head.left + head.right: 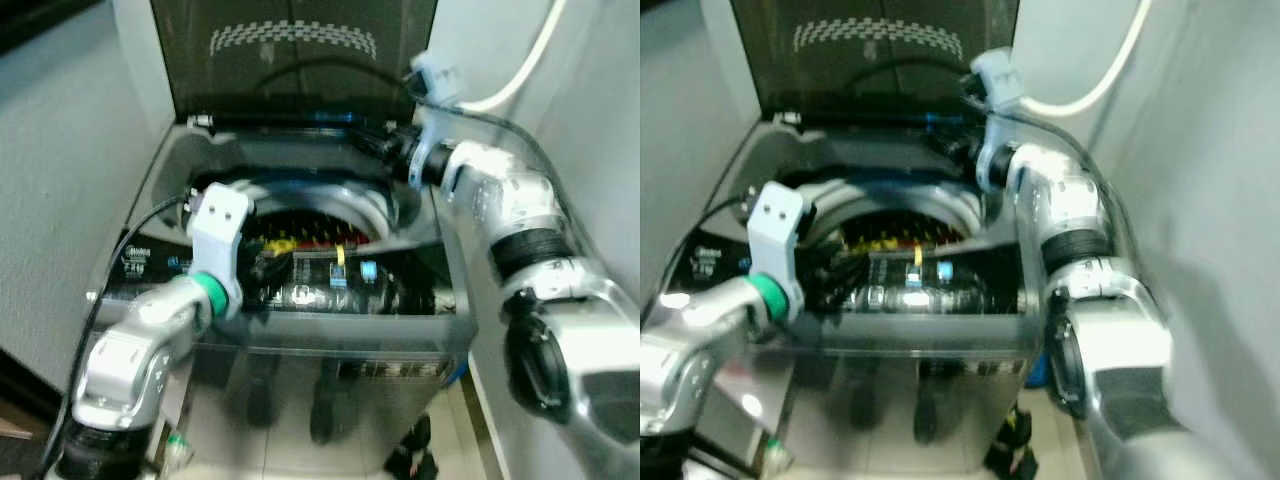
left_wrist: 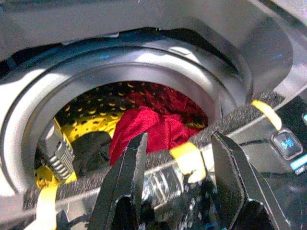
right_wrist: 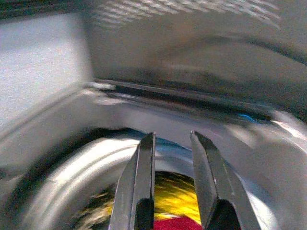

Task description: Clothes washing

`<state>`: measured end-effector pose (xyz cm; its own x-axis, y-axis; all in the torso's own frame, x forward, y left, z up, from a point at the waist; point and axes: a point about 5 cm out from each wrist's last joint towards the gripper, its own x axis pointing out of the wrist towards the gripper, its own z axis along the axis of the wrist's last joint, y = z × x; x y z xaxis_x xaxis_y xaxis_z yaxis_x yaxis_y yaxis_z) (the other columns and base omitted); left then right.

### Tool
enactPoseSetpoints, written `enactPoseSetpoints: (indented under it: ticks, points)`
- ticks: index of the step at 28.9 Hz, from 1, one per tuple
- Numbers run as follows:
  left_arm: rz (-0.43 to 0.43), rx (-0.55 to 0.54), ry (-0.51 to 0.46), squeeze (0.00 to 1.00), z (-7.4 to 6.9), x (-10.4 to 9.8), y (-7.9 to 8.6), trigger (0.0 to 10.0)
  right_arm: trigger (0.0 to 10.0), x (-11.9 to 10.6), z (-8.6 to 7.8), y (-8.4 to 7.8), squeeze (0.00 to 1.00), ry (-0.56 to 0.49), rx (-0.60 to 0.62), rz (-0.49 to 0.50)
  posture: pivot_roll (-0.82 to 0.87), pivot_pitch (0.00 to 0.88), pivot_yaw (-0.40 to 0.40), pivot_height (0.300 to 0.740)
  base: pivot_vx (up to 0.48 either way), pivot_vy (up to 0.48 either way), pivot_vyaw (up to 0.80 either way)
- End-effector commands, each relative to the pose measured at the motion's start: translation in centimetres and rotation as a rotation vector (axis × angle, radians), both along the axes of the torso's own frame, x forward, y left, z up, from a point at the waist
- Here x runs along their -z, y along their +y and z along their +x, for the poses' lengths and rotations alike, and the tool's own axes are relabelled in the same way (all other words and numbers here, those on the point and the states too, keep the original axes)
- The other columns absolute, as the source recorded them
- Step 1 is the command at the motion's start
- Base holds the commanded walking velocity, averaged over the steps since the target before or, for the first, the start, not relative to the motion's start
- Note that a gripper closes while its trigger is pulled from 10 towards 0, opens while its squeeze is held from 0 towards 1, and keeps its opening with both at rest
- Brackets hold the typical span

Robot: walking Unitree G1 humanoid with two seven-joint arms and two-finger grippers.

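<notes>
A top-loading washing machine stands before me with its dark lid raised. Inside the yellow perforated drum lies a red cloth beside something dark. My left gripper hovers over the front rim of the opening, just above the control panel, open with nothing between its fingers. My right gripper reaches across to the back right of the tub near the lid hinge. It points sideways across the tub and is open and empty; the red cloth shows below it.
A white hose curves along the wall at the upper right. Walls close in on both sides of the machine. Small dark objects lie on the floor at the machine's front right corner.
</notes>
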<state>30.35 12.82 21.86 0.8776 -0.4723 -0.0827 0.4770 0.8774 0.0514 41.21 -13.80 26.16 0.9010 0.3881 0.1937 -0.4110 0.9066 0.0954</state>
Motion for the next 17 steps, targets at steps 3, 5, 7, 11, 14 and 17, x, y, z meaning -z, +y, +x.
enactPoseSetpoints:
  ticks: [3,5,7,11,14,17]
  points:
    - [0.066,-0.11,-0.122,0.0,0.7,-1.1,1.2,10.0,10.0,-0.8,-0.9,-0.1,0.0,-0.111,0.059,0.052,0.18,0.0,0.053,0.74,0.0,0.0,0.0]
    - [0.067,-0.198,-0.18,0.0,1.0,-1.9,2.2,10.0,10.0,-0.1,-2.0,0.0,0.0,-0.142,0.037,0.149,0.17,0.0,0.053,0.74,0.0,0.0,0.0]
    - [0.047,-0.267,-0.213,0.0,1.1,-2.5,2.7,10.0,10.0,0.3,-3.1,0.3,0.0,-0.177,-0.005,0.192,0.16,0.0,0.053,0.74,0.0,0.0,0.0]
    - [-0.03,-0.33,-0.243,0.0,1.0,-3.0,3.3,10.0,10.0,1.0,-4.0,0.4,0.0,-0.188,-0.019,0.173,0.16,0.0,0.042,0.74,0.0,0.0,0.0]
    - [-0.093,-0.336,-0.254,0.0,0.5,-3.2,3.7,10.0,10.0,1.9,-4.6,0.7,0.0,-0.191,-0.017,0.165,0.17,0.0,0.037,0.74,0.0,0.0,0.27]
    - [-0.073,-0.344,-0.244,0.0,0.1,-2.4,3.9,10.0,10.0,2.8,-5.2,1.2,0.0,-0.208,0.012,0.162,0.17,0.0,0.04,0.74,0.0,0.0,0.8]
